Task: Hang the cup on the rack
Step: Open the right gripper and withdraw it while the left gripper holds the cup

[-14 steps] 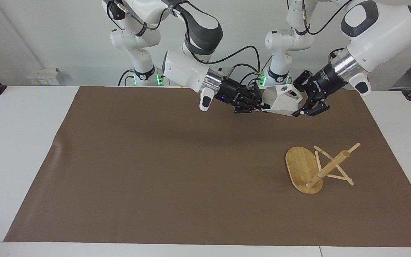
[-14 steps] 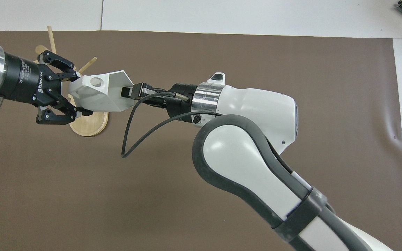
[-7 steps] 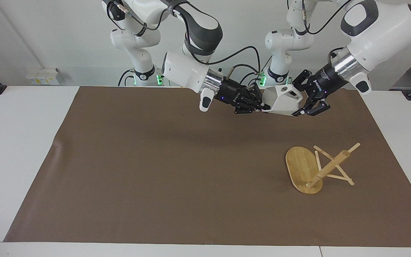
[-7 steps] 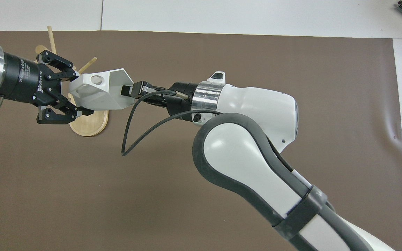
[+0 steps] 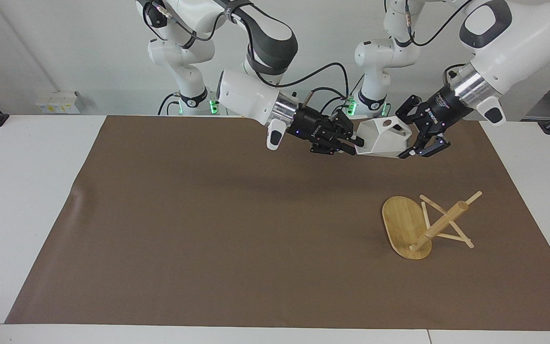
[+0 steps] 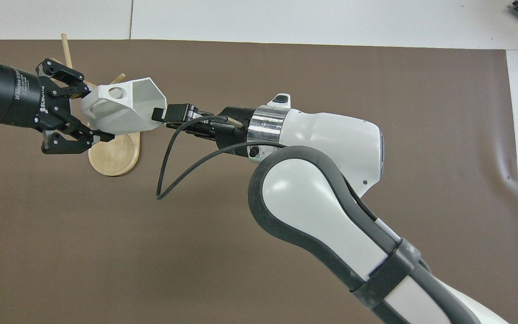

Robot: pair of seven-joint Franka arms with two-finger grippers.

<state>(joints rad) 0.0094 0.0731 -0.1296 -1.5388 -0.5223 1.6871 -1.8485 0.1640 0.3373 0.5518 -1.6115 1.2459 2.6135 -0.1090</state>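
Note:
The white faceted cup (image 5: 382,138) is in the air on its side, handle hole up, over the mat. My left gripper (image 5: 411,136) is shut on its base end. My right gripper (image 5: 354,142) is at the cup's open rim, level with it. In the overhead view the cup (image 6: 124,112) sits between the left gripper (image 6: 95,114) and the right gripper (image 6: 158,114) and covers part of the rack. The bamboo rack (image 5: 401,222) stands upright on the mat, farther from the robots, post and pegs pointing up. Its oval base (image 6: 115,155) shows under the cup.
A brown mat (image 5: 208,229) covers most of the white table (image 5: 26,191). A black cable loop (image 6: 169,171) hangs from the right arm's wrist over the mat.
The left gripper has carried the cup a little toward the left arm's end, and the cup has turned so its mouth shows more from above. The right gripper now sits at the rim's edge.

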